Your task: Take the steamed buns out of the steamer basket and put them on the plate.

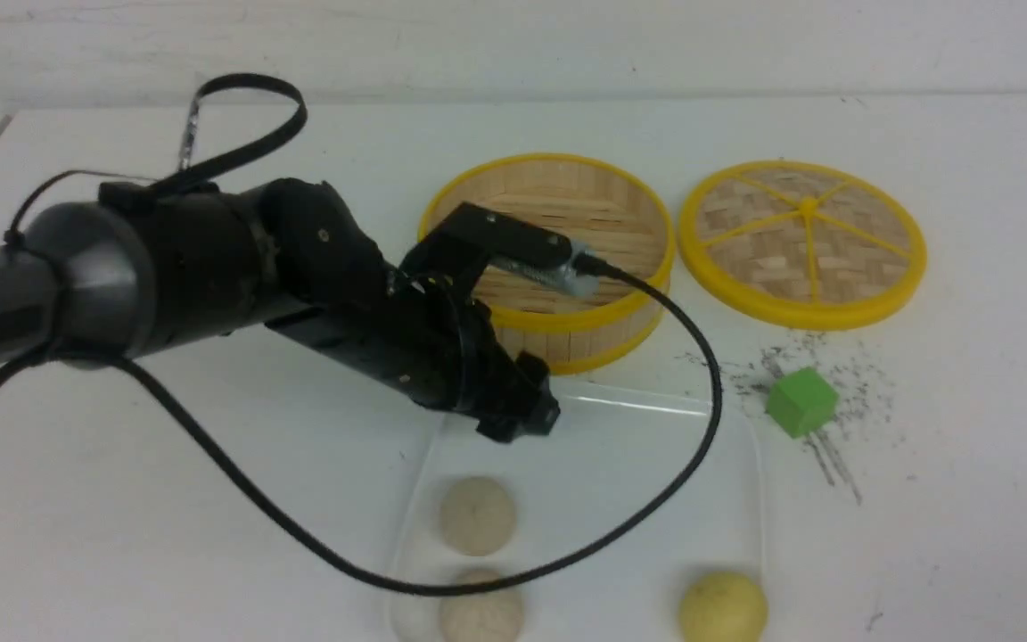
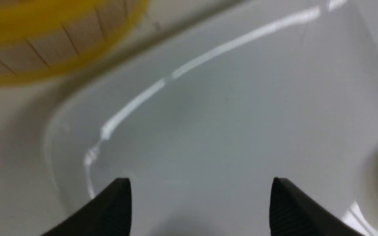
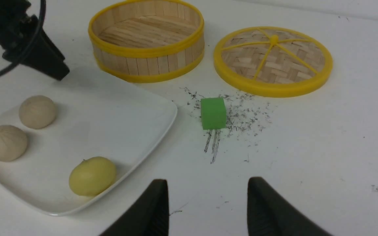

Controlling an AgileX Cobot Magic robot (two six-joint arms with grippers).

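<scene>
White plate (image 3: 126, 111), off-white speckled buns (image 3: 38, 111), yellow bun (image 3: 92, 175), green cube (image 3: 213, 113), yellow-rimmed basket (image 3: 148, 62)

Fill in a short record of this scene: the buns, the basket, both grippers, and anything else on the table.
Buns: two off-white round buns and one pale yellow bun, all on the glossy white square plate
Basket: round bamboo steamer basket, no buns visible inside
Left gripper: open, empty, over the plate
Right gripper: open, empty, over the table
Other: flat woven bamboo disc with yellow spokes; green cube
</scene>
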